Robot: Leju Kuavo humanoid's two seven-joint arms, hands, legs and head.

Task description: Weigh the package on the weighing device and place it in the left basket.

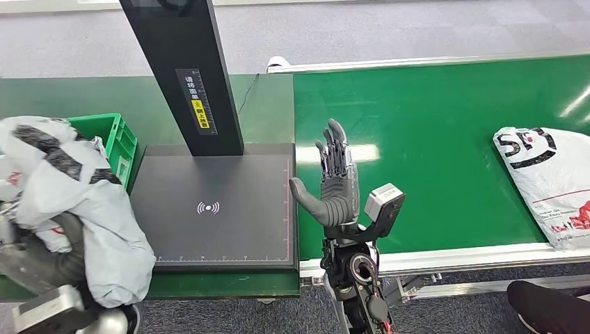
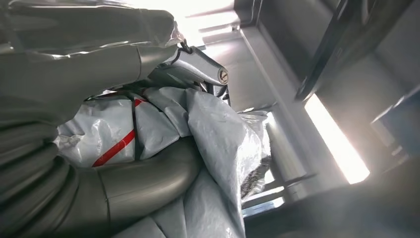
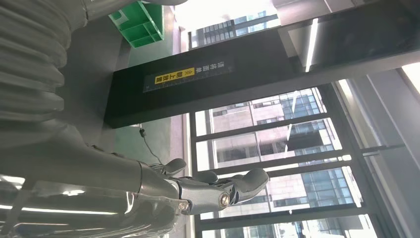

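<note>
A crumpled grey-white package (image 1: 83, 188) with black markings hangs at the far left, partly over the green basket (image 1: 115, 136). My left hand (image 1: 49, 254) holds it from below, thumb across the plastic. In the left wrist view the package (image 2: 213, 134) lies between the thumb and the fingers (image 2: 198, 69). The black weighing platform (image 1: 216, 205) with its wireless symbol is bare. My right hand (image 1: 337, 184) stands upright and open just right of the platform, over the belt's near edge, holding nothing. The right wrist view shows its fingers (image 3: 218, 191) stretched out.
The scale's black post (image 1: 184, 69) rises from the platform's back edge. A second white package (image 1: 549, 181) lies on the green conveyor belt (image 1: 431, 139) at the far right. A person's dark shoe or leg (image 1: 549, 306) is at the lower right corner.
</note>
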